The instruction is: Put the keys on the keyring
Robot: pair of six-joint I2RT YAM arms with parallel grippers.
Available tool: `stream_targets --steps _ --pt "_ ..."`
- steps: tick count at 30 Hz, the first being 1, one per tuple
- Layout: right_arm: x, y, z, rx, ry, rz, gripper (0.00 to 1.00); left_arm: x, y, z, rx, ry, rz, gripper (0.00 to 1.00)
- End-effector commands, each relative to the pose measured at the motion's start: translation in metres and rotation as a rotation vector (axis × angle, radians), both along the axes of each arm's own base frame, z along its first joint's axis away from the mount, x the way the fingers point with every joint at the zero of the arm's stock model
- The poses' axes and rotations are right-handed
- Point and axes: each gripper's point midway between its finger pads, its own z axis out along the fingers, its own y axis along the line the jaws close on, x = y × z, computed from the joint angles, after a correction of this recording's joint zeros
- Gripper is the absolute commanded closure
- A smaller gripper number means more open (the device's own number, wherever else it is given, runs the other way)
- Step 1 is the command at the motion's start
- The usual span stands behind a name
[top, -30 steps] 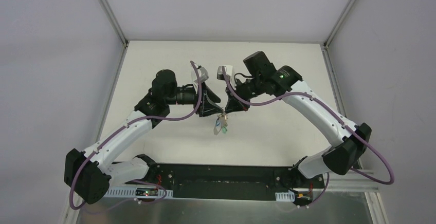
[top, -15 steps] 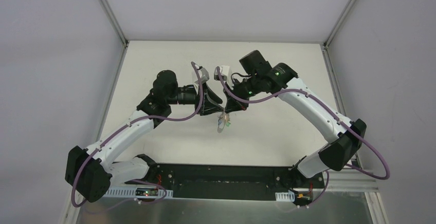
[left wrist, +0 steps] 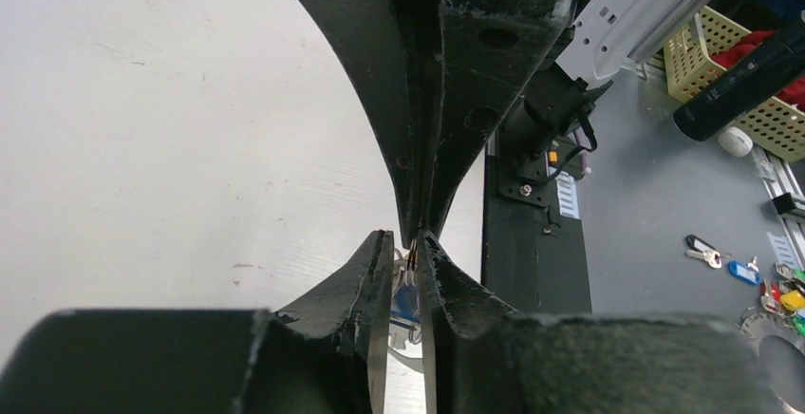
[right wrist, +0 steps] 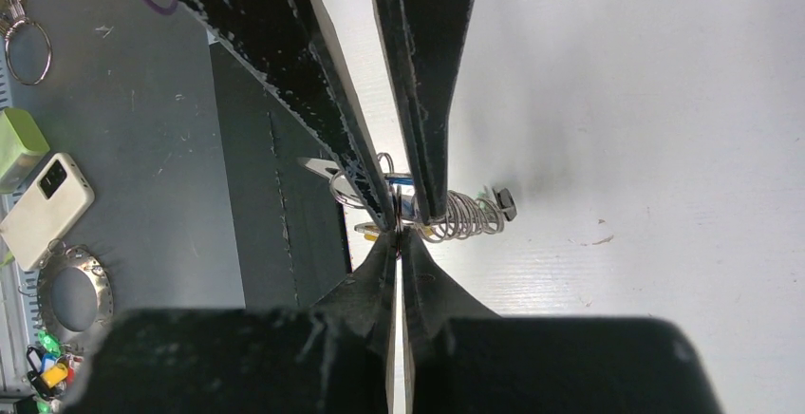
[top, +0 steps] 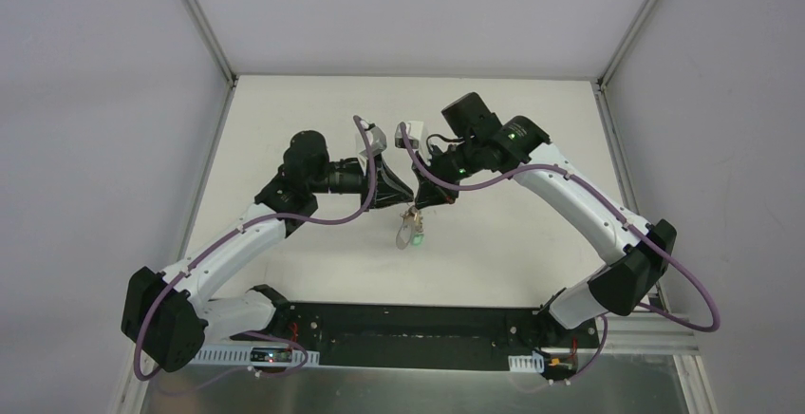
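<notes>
Keyring (top: 409, 228) is hanging above the table (top: 313, 110), keys (top: 414, 240) dangling beneath it, where both grippers' fingertips are meeting. Right gripper (right wrist: 397, 235) is pinching its top, fingers pressed together. Left gripper (left wrist: 404, 235) is straddling it, fingers slightly apart, grip unclear.

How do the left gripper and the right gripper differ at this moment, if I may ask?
The left gripper has its jaws slightly apart; the right gripper is shut. The left gripper reaches in from the left, the right gripper from the right. Both are black and meet nearly tip to tip at the keyring.
</notes>
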Motion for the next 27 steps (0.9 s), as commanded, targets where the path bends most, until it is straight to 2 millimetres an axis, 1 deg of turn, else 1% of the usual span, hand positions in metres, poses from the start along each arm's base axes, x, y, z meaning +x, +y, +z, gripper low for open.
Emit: stream_targets --steps 1,13,17,21,24,25,27 --pt "-0.002 0.006 0.016 0.048 -0.013 0.014 1.0 -0.003 0.0 0.004 -0.024 -0.025 -0.035 0.86" --pt "0.001 0.007 0.016 0.055 -0.009 0.001 1.0 -0.009 0.0 0.002 -0.025 -0.011 -0.059 0.89" --pt "0.001 0.008 0.014 0.054 -0.003 0.0 1.0 -0.009 0.0 0.002 -0.027 -0.01 -0.06 0.93" --pt "0.001 0.009 0.013 0.055 0.005 -0.001 1.0 -0.008 -0.002 0.006 -0.035 -0.006 -0.064 1.0" --pt "0.002 0.01 0.012 0.058 0.01 -0.005 1.0 -0.009 -0.002 0.009 -0.042 0.002 -0.065 1.0" --pt "0.002 0.01 0.012 0.062 0.013 -0.007 0.99 -0.01 -0.002 0.009 -0.046 0.008 -0.064 1.0" --pt "0.004 0.009 0.013 0.076 0.028 -0.016 0.94 -0.011 -0.001 0.013 -0.056 0.005 -0.06 1.0"
